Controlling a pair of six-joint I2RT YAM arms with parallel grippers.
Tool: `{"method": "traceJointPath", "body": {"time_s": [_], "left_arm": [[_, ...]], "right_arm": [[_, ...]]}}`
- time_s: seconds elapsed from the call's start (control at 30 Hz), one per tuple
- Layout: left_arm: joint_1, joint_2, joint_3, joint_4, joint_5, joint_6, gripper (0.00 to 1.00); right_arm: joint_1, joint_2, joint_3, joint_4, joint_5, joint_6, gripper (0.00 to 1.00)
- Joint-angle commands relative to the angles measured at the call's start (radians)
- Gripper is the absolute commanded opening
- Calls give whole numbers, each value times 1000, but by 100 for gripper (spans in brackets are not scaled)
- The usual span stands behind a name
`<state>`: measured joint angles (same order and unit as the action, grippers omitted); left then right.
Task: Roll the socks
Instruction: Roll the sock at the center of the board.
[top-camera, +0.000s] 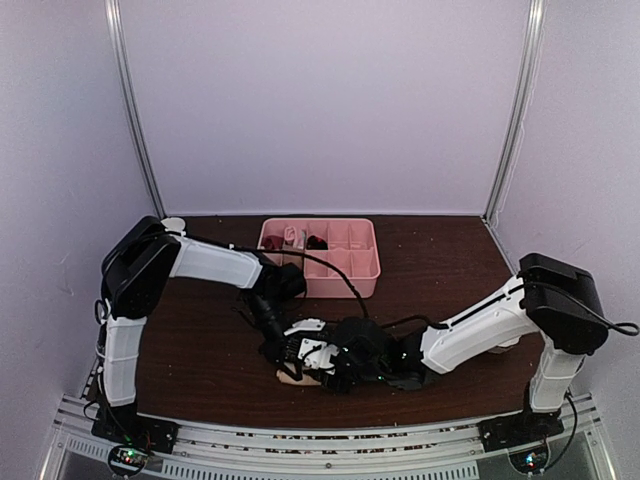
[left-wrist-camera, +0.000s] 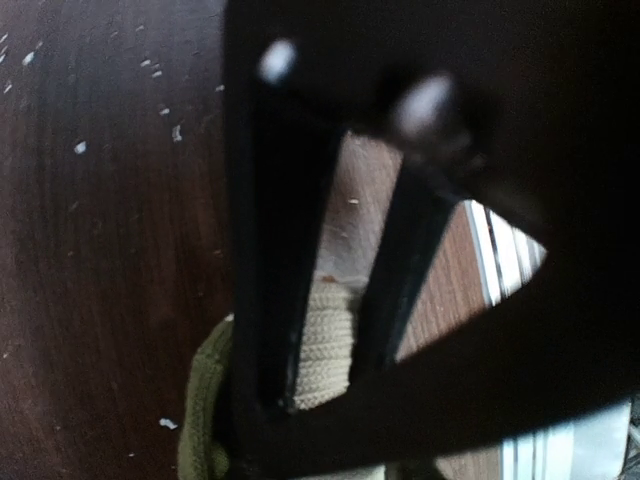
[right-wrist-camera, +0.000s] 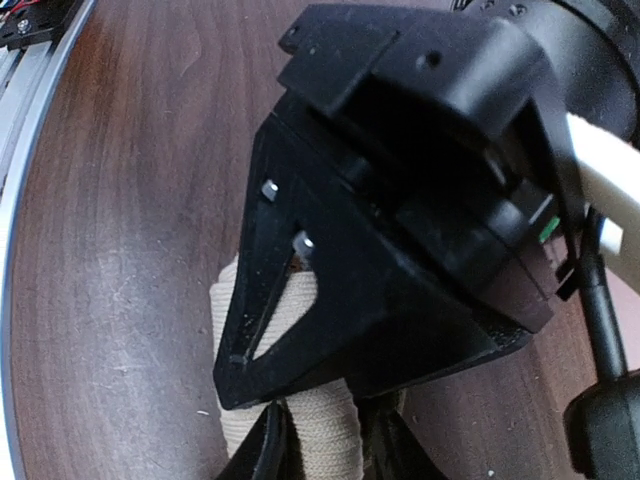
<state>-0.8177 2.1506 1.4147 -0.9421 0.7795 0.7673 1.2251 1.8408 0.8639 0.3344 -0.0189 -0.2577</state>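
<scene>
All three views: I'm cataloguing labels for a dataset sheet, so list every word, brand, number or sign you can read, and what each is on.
No text can be read in any view.
Pink tray: no lettering shows.
Beige sock: plain knit, no tag or print in sight.
Circuit board at the table edge: any markings are too small to read.

Ribbed beige sock (right-wrist-camera: 300, 420), olive-cuffed, bunched on the table (right-wrist-camera: 130, 250).

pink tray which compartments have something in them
Two far-row compartments toward the pink tray's left: one holds a pale item, one a dark red item. Others look empty.
</scene>
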Motion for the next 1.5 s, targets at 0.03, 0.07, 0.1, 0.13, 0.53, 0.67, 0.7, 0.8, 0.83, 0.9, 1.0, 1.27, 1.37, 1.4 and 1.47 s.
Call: {"method": "traceJointPath", "body": {"time_s": [0.03,0.07,0.1,0.13,0.53,0.67,0.7,0.8,0.83,0.9,1.0,1.27,1.37,1.4,1.47], "left_arm": [[-11,-27,-78,100,-76,-19,49],[-11,-45,-98,134,-80,-23,65],[-11,-66,-116,159,-84,-27,92],[-11,-88,-137,184,-92,-31,97],[-8,-404,-335,477,-291,-110,98],[-5,-480,-365,513,-331,-117,98],[-5,-488,-354,493,-331,-110,98],[-3,-517,-344,448,-330,-83,98],[-3,-529,-343,436,-331,-74,98],[-4,-542,-336,395,-330,-65,98],[-4,-558,-351,352,-287,-40,98],[-34,-507,-382,370,-306,46,77],[-58,-465,-380,408,-370,80,77],[-68,-453,-380,428,-402,96,77],[-88,-440,-395,490,-472,115,75]], "right_arm": [[-13,75,-12,14,-82,83,24],[-20,87,-20,27,-97,107,21],[-29,97,-26,37,-110,132,18],[-41,107,-30,43,-135,159,13],[-183,214,-16,-88,-323,435,0],[-193,205,-66,-78,-341,483,0],[-197,204,-71,-84,-342,496,0],[-218,218,-62,-134,-351,543,0],[-222,222,-54,-159,-352,559,0],[-233,222,-45,-184,-349,582,0],[-252,240,-26,-210,-359,611,0],[-307,334,44,-297,-433,635,0],[-320,353,40,-288,-477,650,0],[-324,359,37,-285,-487,652,0],[-325,364,25,-273,-500,653,0]]}}
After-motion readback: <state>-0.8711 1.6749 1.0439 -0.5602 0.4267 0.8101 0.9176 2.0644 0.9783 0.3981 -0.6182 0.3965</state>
